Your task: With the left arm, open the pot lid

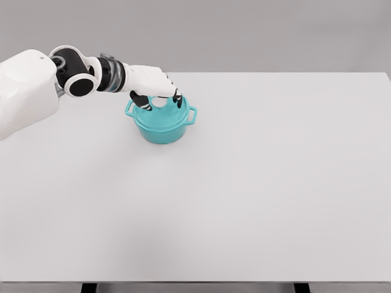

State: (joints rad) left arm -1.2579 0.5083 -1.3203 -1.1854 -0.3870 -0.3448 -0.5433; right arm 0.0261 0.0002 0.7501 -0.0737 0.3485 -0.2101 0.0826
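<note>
Nearest the camera, the white table (pixel 232 207) runs wide and bare across the front of the view, with nothing on it on the right side, and the right arm does not show at all. Farther back, left of the middle, sits the teal pot (pixel 162 124), upright on the tabletop, with one side handle (pixel 192 115) sticking out to the right and the other just visible on the left. Its lid (pixel 164 112) looks to be on, resting level on the rim, though the hand covers most of its top.

Above it, the left arm reaches in from the left edge and the left hand (pixel 156 91) hangs directly over the lid, fingers (pixel 142 101) curled downward around the middle where the knob is. The knob itself shows between the fingers, but I cannot tell whether the fingers are clamped on it or only close around it.

From here the main risk, as I judge it, is a poor grip: if the fingers close beside the knob instead of around it, the lid could slip free on the lift or tip and drop back onto the rim. A pull that is angled instead of straight up could also drag the whole pot across the table.
</note>
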